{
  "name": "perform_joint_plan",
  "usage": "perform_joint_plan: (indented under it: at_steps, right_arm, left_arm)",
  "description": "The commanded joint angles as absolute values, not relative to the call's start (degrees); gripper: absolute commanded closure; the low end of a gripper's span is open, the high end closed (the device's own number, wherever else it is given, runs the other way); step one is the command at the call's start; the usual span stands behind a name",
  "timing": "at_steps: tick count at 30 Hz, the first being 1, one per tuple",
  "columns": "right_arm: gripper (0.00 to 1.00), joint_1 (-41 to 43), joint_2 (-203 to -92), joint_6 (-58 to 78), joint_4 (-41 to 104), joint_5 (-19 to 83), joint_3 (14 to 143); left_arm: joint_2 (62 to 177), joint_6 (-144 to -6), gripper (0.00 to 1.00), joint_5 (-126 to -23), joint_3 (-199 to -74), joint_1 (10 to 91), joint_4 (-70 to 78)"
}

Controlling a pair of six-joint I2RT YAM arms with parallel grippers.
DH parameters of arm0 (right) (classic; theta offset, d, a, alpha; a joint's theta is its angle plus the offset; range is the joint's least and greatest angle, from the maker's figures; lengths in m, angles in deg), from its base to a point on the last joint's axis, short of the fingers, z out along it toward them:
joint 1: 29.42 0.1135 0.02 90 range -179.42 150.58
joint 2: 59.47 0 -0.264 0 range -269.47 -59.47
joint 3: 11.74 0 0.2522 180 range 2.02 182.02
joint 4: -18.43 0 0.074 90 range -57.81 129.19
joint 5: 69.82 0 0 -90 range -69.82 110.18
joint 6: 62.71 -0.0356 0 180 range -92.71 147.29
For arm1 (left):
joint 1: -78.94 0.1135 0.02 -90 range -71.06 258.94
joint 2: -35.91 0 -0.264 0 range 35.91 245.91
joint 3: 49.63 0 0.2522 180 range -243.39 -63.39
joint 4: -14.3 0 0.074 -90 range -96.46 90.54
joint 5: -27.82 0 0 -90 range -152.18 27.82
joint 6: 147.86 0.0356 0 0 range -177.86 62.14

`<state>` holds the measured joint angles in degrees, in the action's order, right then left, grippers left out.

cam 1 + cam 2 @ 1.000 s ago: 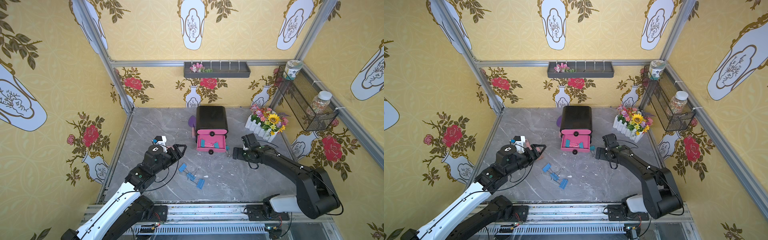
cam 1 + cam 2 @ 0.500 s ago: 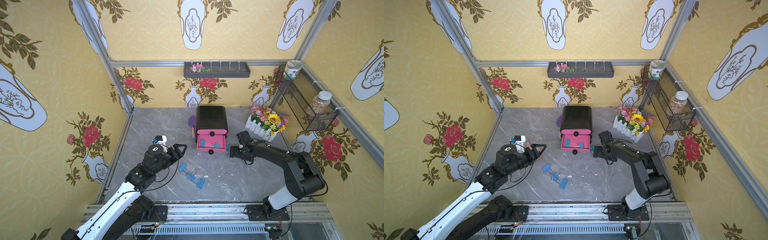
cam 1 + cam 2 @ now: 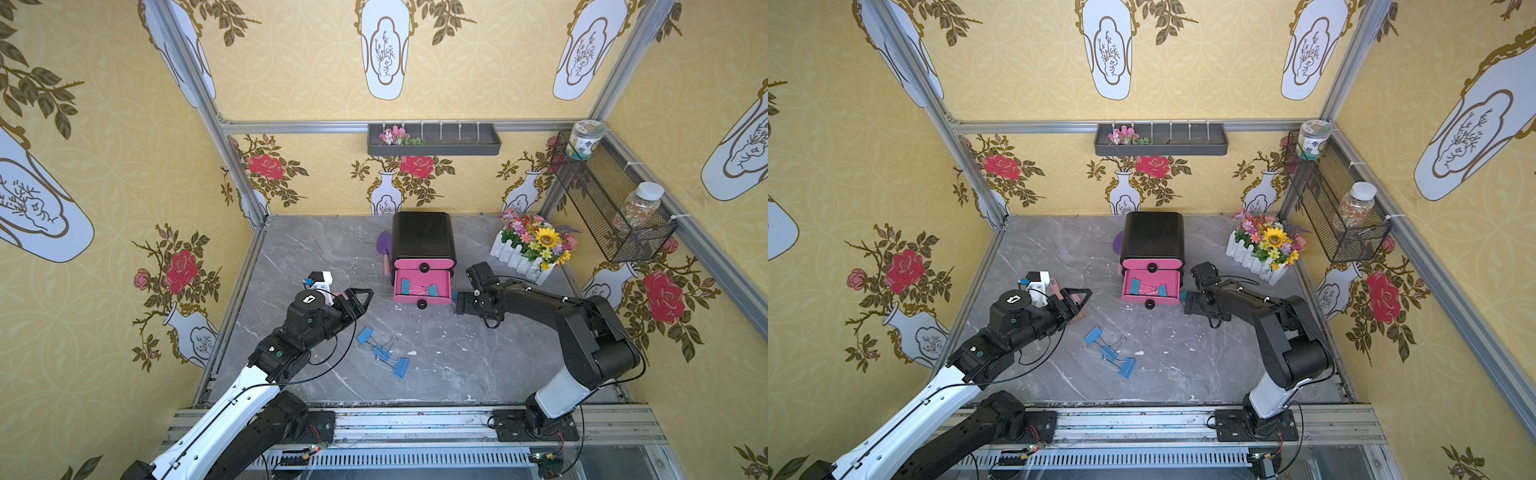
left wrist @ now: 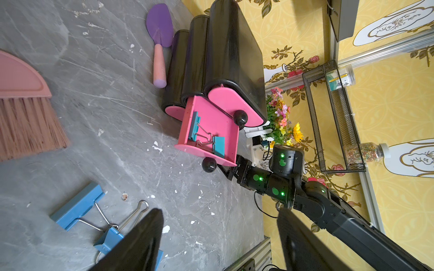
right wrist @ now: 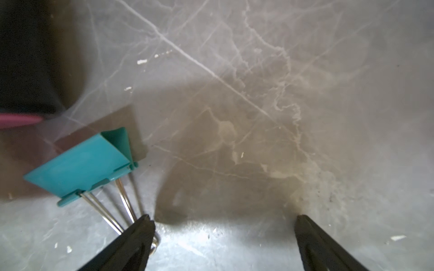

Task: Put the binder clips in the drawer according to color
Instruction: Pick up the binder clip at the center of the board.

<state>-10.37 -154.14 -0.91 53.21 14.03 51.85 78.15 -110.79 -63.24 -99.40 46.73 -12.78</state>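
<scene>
The drawer [image 3: 422, 249] is a black cabinet with pink fronts, and its middle tray [image 4: 231, 131] is pulled out. Two teal binder clips [image 4: 218, 146] lie in that tray. Three blue binder clips [image 3: 381, 353] lie together on the table in front. Another teal clip [image 5: 82, 164] lies on the table just right of the open tray. My right gripper [image 5: 223, 220] is open low over the table; one fingertip [image 5: 143, 225] touches that clip's wire handles, and the clip body lies outside the jaws. My left gripper [image 3: 362, 303] hovers open and empty, left of the drawer.
A pink hand brush [image 4: 23, 112] lies on the table near my left gripper. A purple trowel [image 4: 159, 28] lies beside the cabinet's left side. A white flower box [image 3: 532, 245] stands at the back right, and a wire basket [image 3: 611, 208] hangs on the right wall.
My right gripper has moved down and left toward the open drawer and the teal clip beside it. The left arm has not moved.
</scene>
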Motion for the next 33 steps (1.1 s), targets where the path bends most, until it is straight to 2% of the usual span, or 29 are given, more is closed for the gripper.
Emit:
perform_joint_plan:
  at_steps: [1,14,27,33]
  right_arm:
    - [0.03,-9.38,-154.37,-2.17,56.17,13.75,52.01]
    - [0.03,-6.49,-152.22,-4.26,57.17,10.85,51.59]
    - [0.03,-4.38,-156.19,-5.43,58.12,8.6,53.58]
    - [0.03,-2.6,-152.9,-8.98,60.1,7.8,51.15]
  left_arm:
    - [78.18,-110.42,0.18,-62.86,-99.25,46.77,-11.86]
    - [77.04,-110.42,0.18,-63.26,-98.64,46.77,-11.99]
    - [76.34,-110.51,0.18,-62.97,-98.37,46.77,-12.55]
    - [76.47,-110.51,0.18,-62.96,-98.37,46.72,-12.23]
